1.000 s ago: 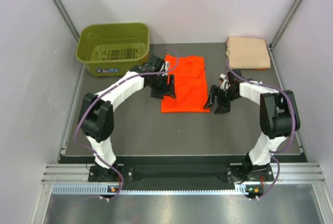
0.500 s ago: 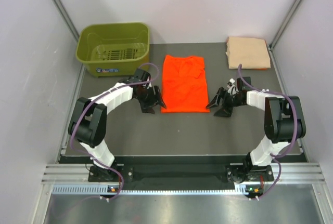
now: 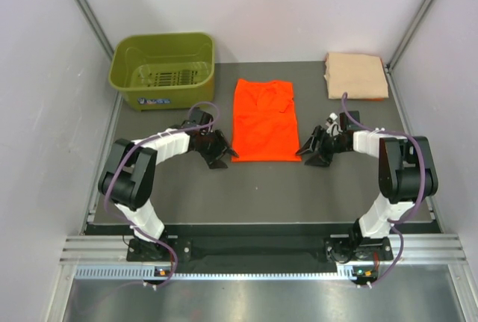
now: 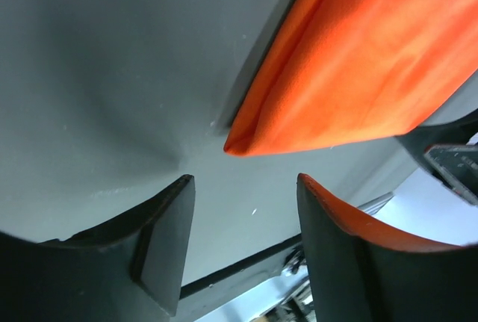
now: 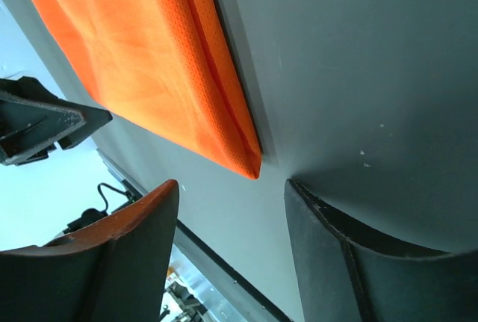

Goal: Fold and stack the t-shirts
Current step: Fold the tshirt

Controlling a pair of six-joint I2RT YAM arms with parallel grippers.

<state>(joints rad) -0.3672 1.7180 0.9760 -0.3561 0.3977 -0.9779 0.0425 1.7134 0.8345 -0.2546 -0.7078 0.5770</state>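
The bright orange t-shirt lies flat in a folded rectangle at the middle of the dark table. My left gripper sits low at the shirt's near left corner, jaws open, nothing between them. My right gripper sits low at the near right corner, also open and empty. Each corner lies just ahead of the fingertips, apart from them. The pale peach-tan t-shirt rests folded at the far right corner of the table.
An olive-green plastic basket stands at the far left of the table. White walls close in the left, right and back sides. The table's near edge runs in front of both arm bases.
The left gripper came down and toward the shirt's near left corner: it moved off the shirt's left edge toward me, the right one stayed about where it was. Both sets of jaws narrowed slightly.
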